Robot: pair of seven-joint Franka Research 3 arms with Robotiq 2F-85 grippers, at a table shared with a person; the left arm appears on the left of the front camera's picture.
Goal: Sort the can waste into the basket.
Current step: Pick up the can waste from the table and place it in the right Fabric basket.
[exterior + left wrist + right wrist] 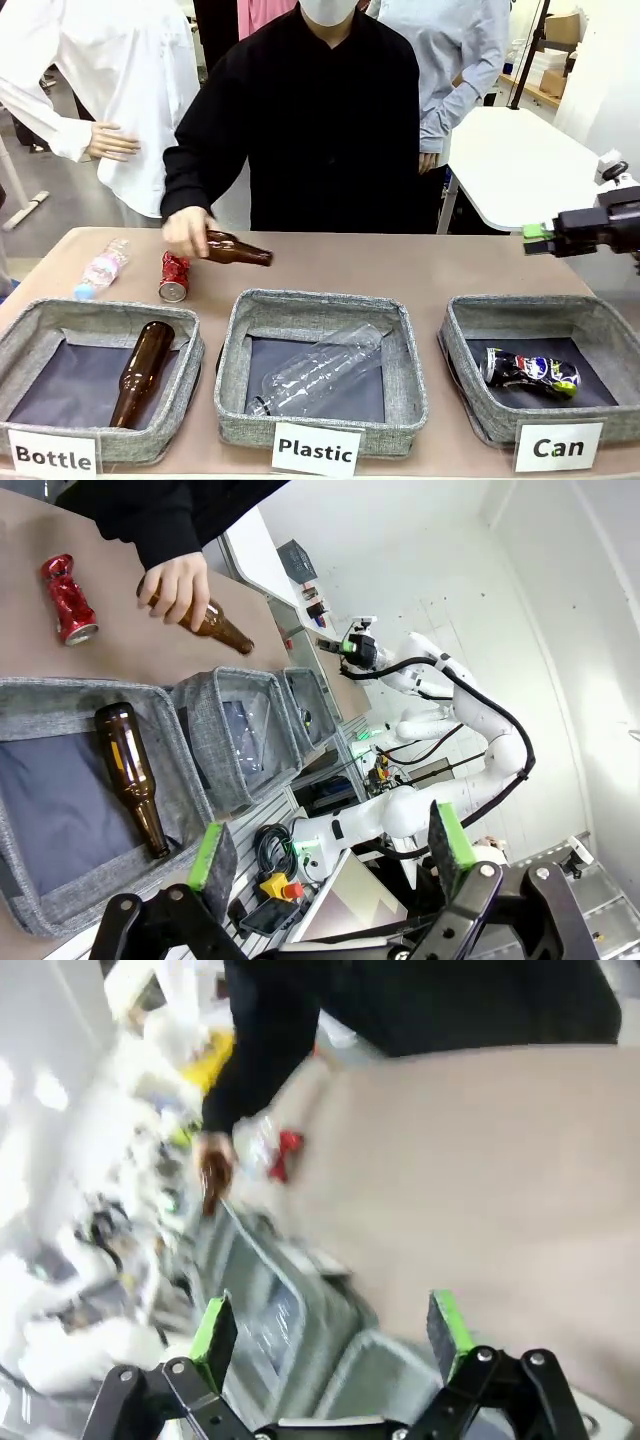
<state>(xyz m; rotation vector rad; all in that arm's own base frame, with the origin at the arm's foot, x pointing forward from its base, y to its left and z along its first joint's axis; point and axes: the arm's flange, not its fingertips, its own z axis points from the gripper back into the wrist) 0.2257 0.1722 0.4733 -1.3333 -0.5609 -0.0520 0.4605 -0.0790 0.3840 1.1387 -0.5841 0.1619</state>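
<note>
The right end effector [533, 240] is hanging released and empty at the far right of the tabletop [420, 270], its green pads spread wide, above the far right corner of the grey basket [520, 310] signed "Can". Inside that basket the dark blue-black can [530, 371] is lying crushed on its side on the dark bottom, below the end effector and nearer than it, apart from the fingers. The red can [174, 276] is lying on the tabletop well to the left, beyond the basket signed "Bottle" [30, 325], far across from the right end effector. Just beside the red can, a person's hand [187, 230] is gripping a brown glass bottle [238, 249], tilting it over the tabletop. A clear plastic bottle [104, 268] is resting left of the red can. In its own wrist view the left end effector [330, 842] is also standing released, nothing between its fingers, over the near left end of the tabletop.
</note>
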